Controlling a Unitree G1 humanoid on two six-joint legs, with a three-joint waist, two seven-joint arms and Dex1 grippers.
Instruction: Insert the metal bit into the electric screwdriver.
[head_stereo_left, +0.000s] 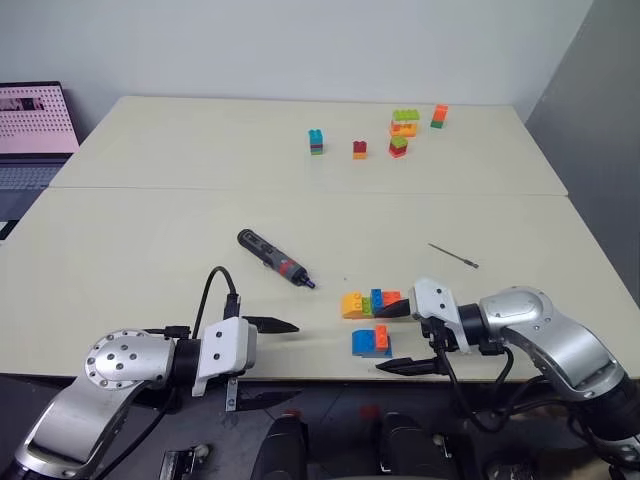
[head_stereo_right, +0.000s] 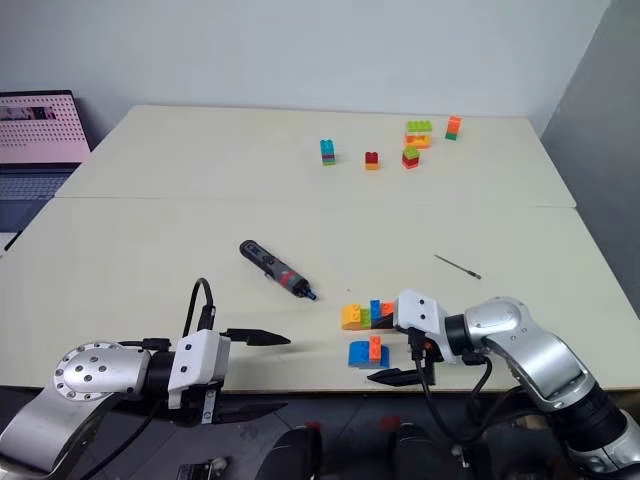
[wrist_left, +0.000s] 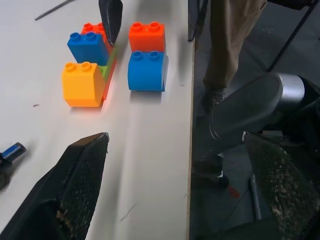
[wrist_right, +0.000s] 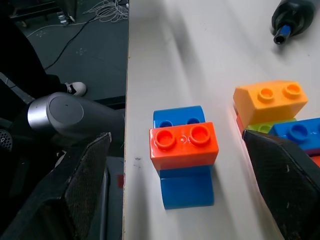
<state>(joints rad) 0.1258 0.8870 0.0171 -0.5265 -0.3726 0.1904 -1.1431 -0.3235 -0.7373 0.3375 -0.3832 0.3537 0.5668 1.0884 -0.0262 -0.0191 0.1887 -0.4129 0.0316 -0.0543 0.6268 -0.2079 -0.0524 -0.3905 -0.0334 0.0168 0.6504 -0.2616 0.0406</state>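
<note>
Starting at the left, the left gripper (head_stereo_left: 268, 362) hangs at the table's (head_stereo_left: 150, 240) near edge with its 2 fingers spread and empty. It should go forward to the electric screwdriver (head_stereo_left: 275, 258), which lies flat mid-table, blue tip toward the brick stacks, and clamp the dark body behind the red band. Next come an orange-topped blue brick (head_stereo_left: 371, 341) and a mixed brick row (head_stereo_left: 371, 302). The right gripper (head_stereo_left: 400, 337), spread wide and empty, straddles that brick; it should close on it and grip it; the metal bit (head_stereo_left: 454, 256) lies well apart to the right. The bit's ends are too thin to tell apart.
</note>
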